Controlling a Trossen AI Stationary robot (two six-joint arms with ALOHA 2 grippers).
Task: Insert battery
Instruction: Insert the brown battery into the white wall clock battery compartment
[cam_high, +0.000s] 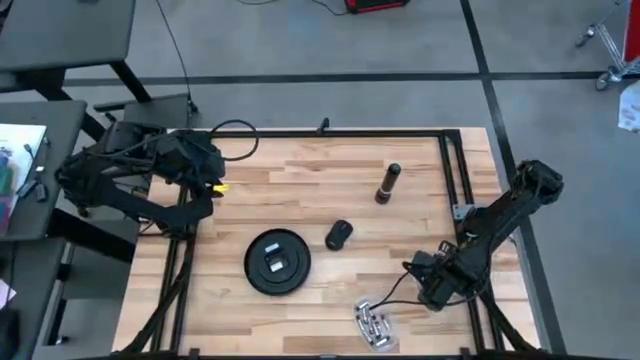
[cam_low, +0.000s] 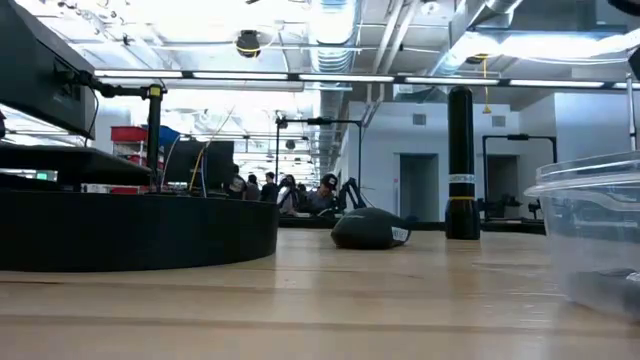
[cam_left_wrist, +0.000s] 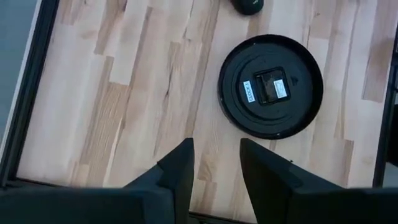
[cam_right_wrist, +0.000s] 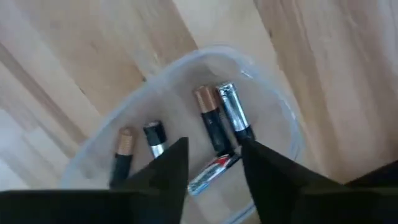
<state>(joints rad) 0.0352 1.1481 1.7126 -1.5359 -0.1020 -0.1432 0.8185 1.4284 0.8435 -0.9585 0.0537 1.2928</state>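
Several batteries (cam_right_wrist: 214, 124) are seen lying loose in a clear tub (cam_high: 374, 325), which sits near the bench's front edge, at about 5 o'clock from the bench centre. In the right wrist view, two batteries lie side by side, two more lie apart at the tub's other side, and another, with red markings, is partly hidden behind the dark fingers (cam_right_wrist: 171, 168). The right gripper (cam_right_wrist: 214, 165) is held just above the tub, its jaws parted narrowly and empty, with no battery between them. In the high view this gripper (cam_high: 425, 290) lies at about 2 o'clock from the tub, just beside it.

A round black clock (cam_high: 277, 262) lies face down on the bench (cam_high: 300, 180) at about 7 o'clock from centre, well apart from the tub. Its back shows a small square movement with a battery slot (cam_left_wrist: 272, 87); whether the slot is filled cannot be told. A small dark oval object (cam_high: 338, 235) lies just beside the clock, at about 2 o'clock from it. A dark cylinder (cam_high: 388, 183) with a yellow band stands upright farther back, at about 1 o'clock from centre.

The left gripper (cam_high: 212, 185) is held over the bench's left rear, at about 10 o'clock. Its jaws are parted narrowly and empty, as shown in the left wrist view (cam_left_wrist: 216, 165), with the clock ahead of them.
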